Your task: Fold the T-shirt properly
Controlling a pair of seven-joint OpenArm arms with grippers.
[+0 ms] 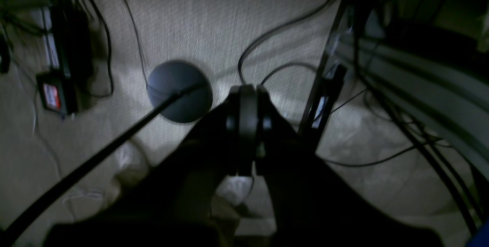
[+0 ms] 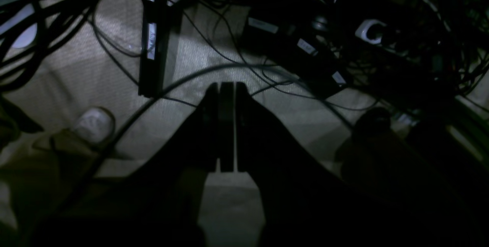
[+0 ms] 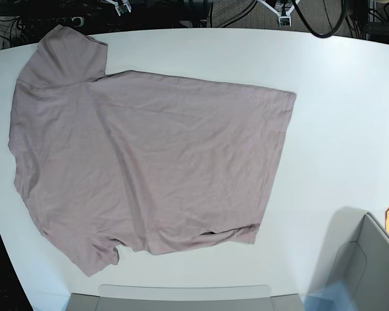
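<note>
- Although the T-shirt (image 3: 149,162) lies spread flat on the white tabletop (image 3: 337,97), occupying the left and middle of the base view, I see no fold in it yet; a sleeve points to the upper-left corner, another to the lower left, and the hem runs down the right side.
- Only a bit of each arm appears at the top edge of the base view; I judge the task to be at its very start, with both arms parked off the tabletop.
- At the lower right of the base view, a grey bin (image 3: 369,265) sits at the tabletop's corner, well apart from the cloth.
- Left wrist view: my left gripper (image 1: 248,98) is clenched, jaws pressed together with nothing between them, hanging over a pale floor strewn with cables and a dark round disc (image 1: 179,91).
- Right wrist view: my right gripper (image 2: 226,94) is likewise closed on nothing, above cables and dark power bricks (image 2: 294,56).
- Next move, in my judgement: bring both arms over the tabletop, release the jaws, and pinch a sleeve and shoulder edge to begin the first fold.
- White labels show on the bricks, but the writing is too blurred and dim to read.
</note>
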